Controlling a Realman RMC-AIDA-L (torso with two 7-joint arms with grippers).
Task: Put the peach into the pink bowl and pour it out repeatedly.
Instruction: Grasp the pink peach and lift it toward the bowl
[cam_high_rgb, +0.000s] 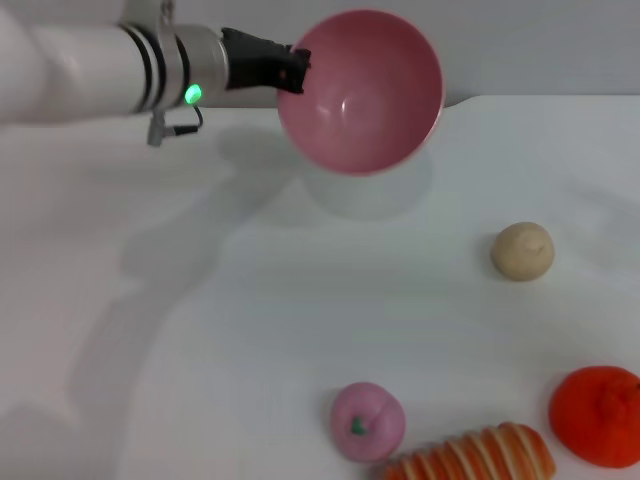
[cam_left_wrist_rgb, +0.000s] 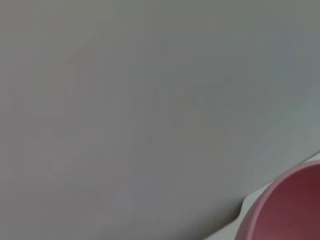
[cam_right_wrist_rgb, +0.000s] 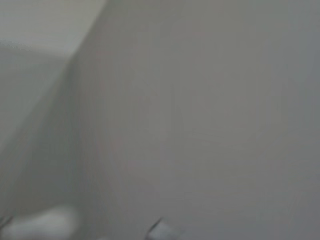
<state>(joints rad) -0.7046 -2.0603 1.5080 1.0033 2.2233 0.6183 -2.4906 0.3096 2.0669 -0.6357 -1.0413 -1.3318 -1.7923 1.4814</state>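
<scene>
Pink bowl (cam_high_rgb: 362, 92) aloft far centre, tipped, empty, left gripper (cam_high_rgb: 297, 68) clamped on rim. Peach (cam_high_rgb: 368, 421) on table near centre, poured out. Next: refill.

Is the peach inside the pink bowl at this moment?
No. The peach lies on the table by the striped bread, while the left claw holds the pink bowl tipped and empty.
</scene>
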